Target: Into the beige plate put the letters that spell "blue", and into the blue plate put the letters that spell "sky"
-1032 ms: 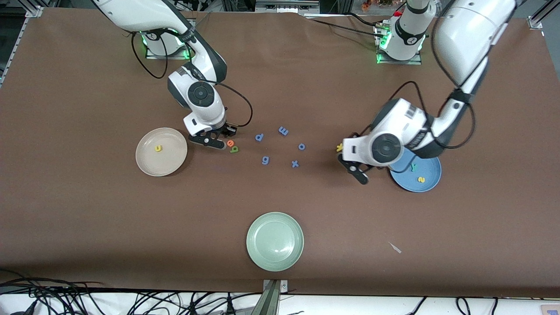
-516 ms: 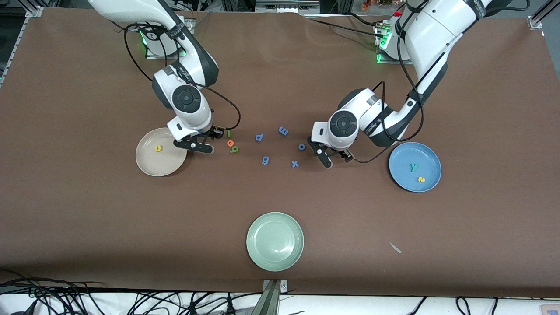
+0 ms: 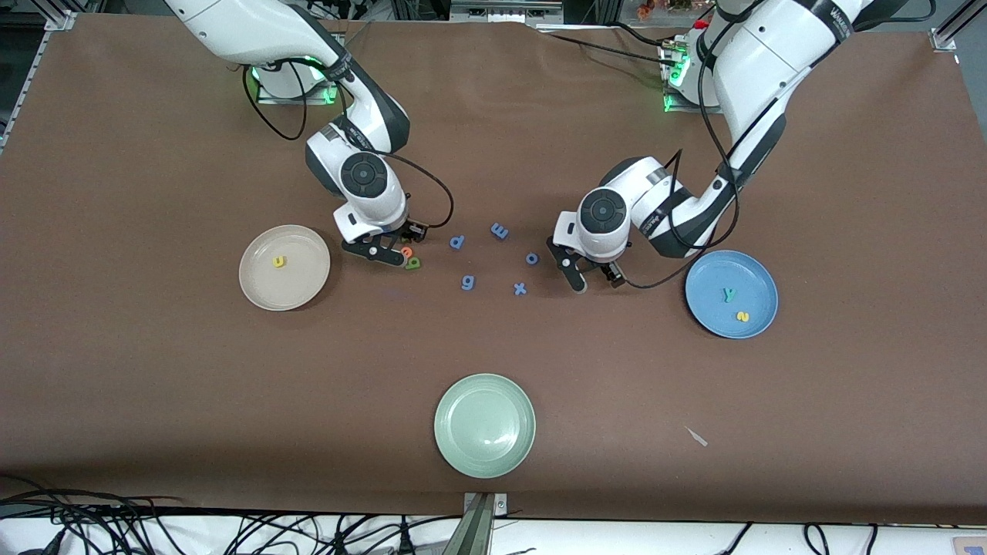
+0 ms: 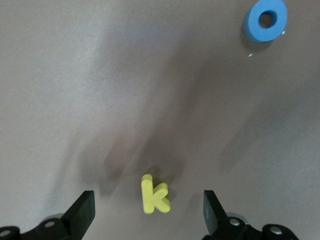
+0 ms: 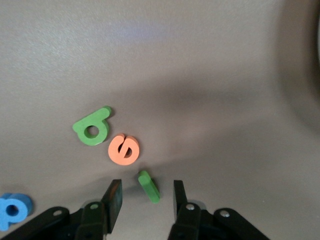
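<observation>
Green "l": lying between my half-open right gripper fingers; my left gripper is hovering wide open over yellow "k".

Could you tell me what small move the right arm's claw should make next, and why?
Probably lower straight down and close. The right claw is open over the table with the green "l" lying between its fingers, beside the orange "e". The beige plate holds only the yellow "u" so far.

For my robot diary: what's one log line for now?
left pincer: open over yellow k | right pincer: open around green l | both letters on table
</observation>
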Motion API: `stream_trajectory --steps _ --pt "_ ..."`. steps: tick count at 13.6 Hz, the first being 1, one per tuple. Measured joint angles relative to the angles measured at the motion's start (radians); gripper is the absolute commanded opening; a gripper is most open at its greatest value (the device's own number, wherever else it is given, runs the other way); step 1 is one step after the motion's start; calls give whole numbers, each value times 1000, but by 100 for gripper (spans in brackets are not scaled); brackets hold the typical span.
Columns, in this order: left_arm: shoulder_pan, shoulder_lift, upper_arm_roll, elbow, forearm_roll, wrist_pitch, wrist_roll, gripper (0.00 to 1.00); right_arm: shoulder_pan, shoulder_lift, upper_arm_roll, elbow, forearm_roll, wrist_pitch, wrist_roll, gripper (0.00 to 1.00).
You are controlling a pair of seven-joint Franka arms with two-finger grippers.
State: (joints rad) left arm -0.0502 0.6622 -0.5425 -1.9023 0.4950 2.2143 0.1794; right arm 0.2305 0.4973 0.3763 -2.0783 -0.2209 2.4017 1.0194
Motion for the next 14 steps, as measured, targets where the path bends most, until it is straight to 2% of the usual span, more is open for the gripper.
stream_trajectory --steps 4,6,9,11,14 --pt "0 0 0 -15 0 19 8 65 0 13 0 -42 -1 71 0 47" --pt "5 0 1 -15 0 19 30 38 0 13 0 -47 -4 82 -1 37" --pt "21 -1 1 -14 1 23 65 11 1 12 2 -47 -4 91 -5 14" --pt "25 -3 1 -13 1 24 74 6 1 12 3 -47 -4 91 -12 10" --pt "28 -6 1 -10 1 24 75 5 0 10 2 -47 -5 85 -41 9"
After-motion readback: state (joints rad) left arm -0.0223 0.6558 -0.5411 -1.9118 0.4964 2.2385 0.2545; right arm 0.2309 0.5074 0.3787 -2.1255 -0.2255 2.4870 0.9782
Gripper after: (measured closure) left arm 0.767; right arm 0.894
